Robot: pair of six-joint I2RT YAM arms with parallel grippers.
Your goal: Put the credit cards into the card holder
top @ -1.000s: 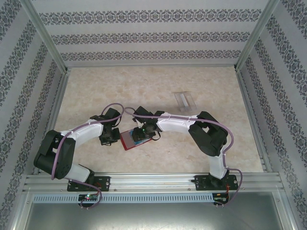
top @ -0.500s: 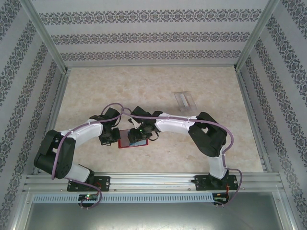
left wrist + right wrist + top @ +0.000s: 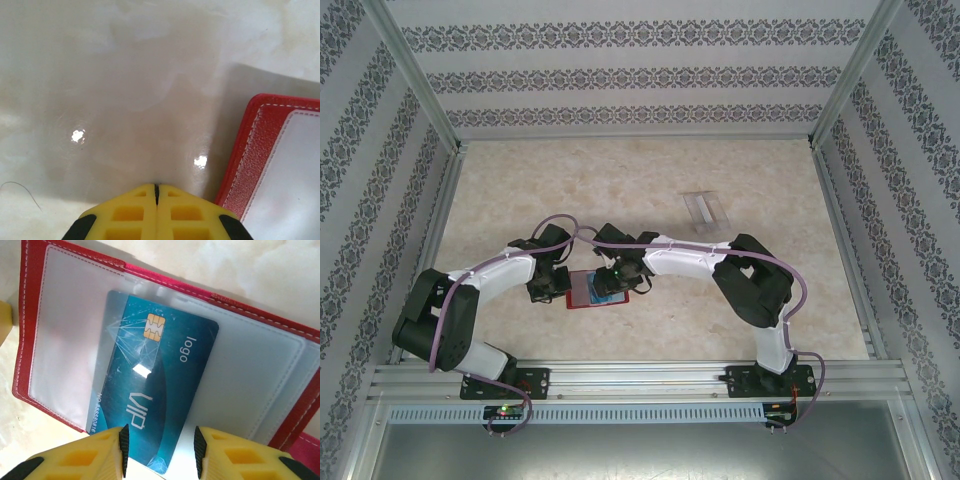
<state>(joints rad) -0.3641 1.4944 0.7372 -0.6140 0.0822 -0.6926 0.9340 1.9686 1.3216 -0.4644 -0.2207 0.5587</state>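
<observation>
The card holder (image 3: 582, 292) lies open and flat on the table, a red wallet (image 3: 31, 300) with clear inner pockets. A teal VIP card (image 3: 150, 385) with a gold chip lies slanted across its middle; its near end lies close to the wallet's edge. My right gripper (image 3: 160, 452) hovers open over that near end, touching nothing, and sits over the wallet (image 3: 612, 282). My left gripper (image 3: 156, 187) is shut and empty, just left of the wallet's red edge (image 3: 252, 150). A pale translucent card (image 3: 703, 208) lies farther back on the table.
Patterned walls enclose the beige table (image 3: 520, 190) on three sides, with metal posts at the corners. A metal rail (image 3: 640, 375) runs along the near edge by the arm bases.
The wallet has swung from a tilt to lie square and shifted slightly left. The right gripper has stayed over it. The left gripper has hardly moved.
</observation>
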